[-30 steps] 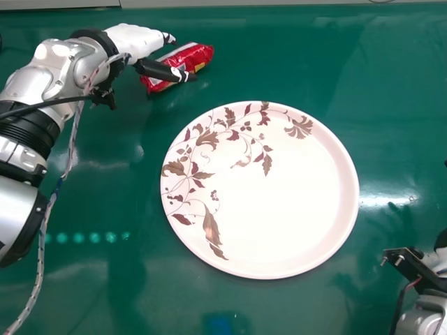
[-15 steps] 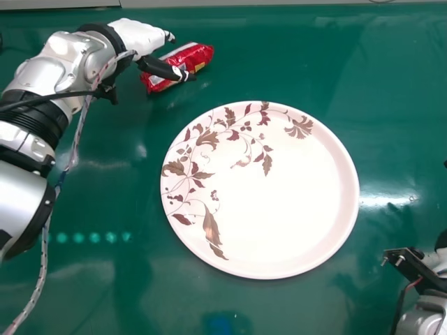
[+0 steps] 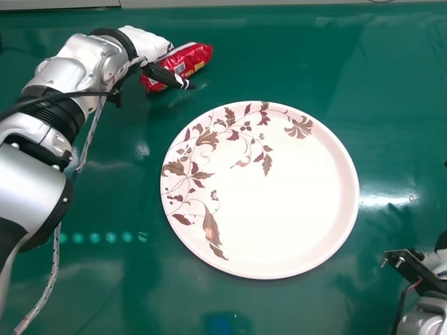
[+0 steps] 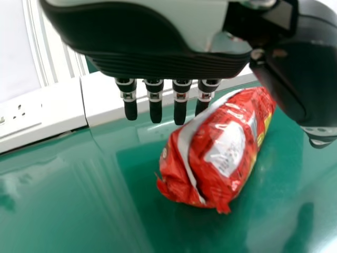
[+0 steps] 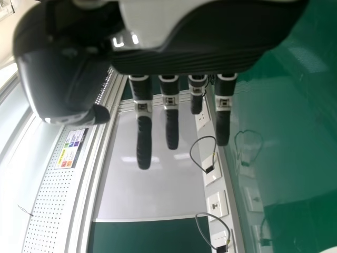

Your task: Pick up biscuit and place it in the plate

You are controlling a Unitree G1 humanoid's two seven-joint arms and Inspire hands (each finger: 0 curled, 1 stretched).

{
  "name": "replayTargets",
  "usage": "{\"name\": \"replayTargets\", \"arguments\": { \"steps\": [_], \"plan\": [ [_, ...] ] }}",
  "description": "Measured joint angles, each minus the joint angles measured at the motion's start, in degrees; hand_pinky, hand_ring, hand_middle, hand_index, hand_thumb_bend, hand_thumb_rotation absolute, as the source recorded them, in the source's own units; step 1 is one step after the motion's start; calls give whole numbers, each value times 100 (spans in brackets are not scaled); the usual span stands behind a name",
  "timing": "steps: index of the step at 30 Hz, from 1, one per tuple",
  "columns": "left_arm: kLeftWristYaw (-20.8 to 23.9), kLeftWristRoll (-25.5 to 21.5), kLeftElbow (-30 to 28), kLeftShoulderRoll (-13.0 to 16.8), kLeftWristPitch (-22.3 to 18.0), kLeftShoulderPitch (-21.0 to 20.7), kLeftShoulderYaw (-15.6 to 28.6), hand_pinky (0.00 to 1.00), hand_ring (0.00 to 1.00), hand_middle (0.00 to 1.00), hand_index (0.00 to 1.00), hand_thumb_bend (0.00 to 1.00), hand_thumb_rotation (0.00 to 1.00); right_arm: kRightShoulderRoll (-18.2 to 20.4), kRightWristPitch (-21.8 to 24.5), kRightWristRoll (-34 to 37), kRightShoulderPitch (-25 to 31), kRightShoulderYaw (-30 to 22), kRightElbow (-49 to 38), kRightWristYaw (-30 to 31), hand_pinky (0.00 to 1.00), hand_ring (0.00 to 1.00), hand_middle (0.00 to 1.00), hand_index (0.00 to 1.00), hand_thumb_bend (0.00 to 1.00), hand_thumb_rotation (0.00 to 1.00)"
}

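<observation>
My left hand (image 3: pixel 148 45) has shifted rightward by the red biscuit packet (image 3: pixel 199 56). My fingers are straight, the thumb held apart.

The left hand's (image 4: pixel 152 31) fingers (image 4: pixel 156 108) hang straight beside a red, white and yellow biscuit packet (image 4: pixel 218 150) lying on a shiny green worktop (image 4: pixel 68 205), its wrapper crinkled at the end.

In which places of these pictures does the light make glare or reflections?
Head view: a white glare streak on the green table, right of the plate, and a row of pale spots left of it. Left wrist view: small highlights on the red packet. Right wrist view: wall sockets mirrored in the table.
</observation>
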Motion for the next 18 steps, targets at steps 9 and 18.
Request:
{"name": "replayTargets", "arguments": {
  "steps": [9,18],
  "plan": [
    [-15,5,240,-146,206,-62,-146,100,100,100,100,100,53,11,-45,47,47,-3,-40,9,72,77,77,49,50,14],
    [-73,59,416,-345,473,-167,-368,96,97,97,93,84,43,28,-58,107,128,-27,-120,7,68,76,76,50,50,14]
  ]
}}
